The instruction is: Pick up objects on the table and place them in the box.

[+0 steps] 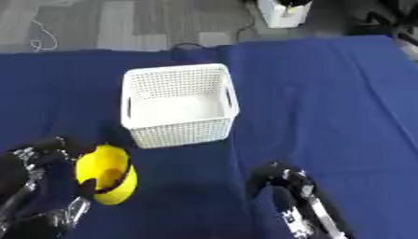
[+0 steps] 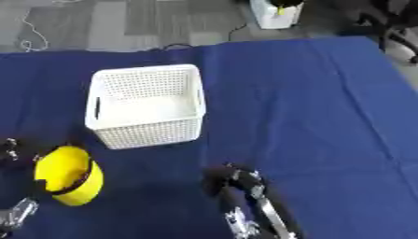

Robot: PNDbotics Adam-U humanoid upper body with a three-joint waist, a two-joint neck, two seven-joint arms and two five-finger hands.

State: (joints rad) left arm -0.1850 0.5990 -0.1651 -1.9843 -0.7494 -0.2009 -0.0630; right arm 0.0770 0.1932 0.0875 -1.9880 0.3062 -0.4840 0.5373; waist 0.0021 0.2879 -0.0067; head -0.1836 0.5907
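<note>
Fingers of the left hand are curling round a yellow cup, thumb side showing dark against its open mouth; the cup is lying tilted, mouth facing left and up, at the lower left of the table. Fingers of the right hand are sitting bunched and dark at the lower middle, resting on or just over the cloth; whether they are curled or straight, cannot tell.

Blue tablecloth is spreading under and beyond both sets of fingers, covering the whole work surface out to the far edge, with a fold line running ahead of the right hand's fingers.

White perforated basket is standing upright ahead of the left hand's fingers and a little to their right, ahead and to the left of the right hand's fingers, apart from both. Its inside is showing only a pale floor; handle slots are showing on its side walls. The yellow cup is sitting just near the basket's front left corner, not touching it.

Grey floor is showing past the table's far edge, well beyond both hands, with a white object standing on it beyond the basket to the right.
</note>
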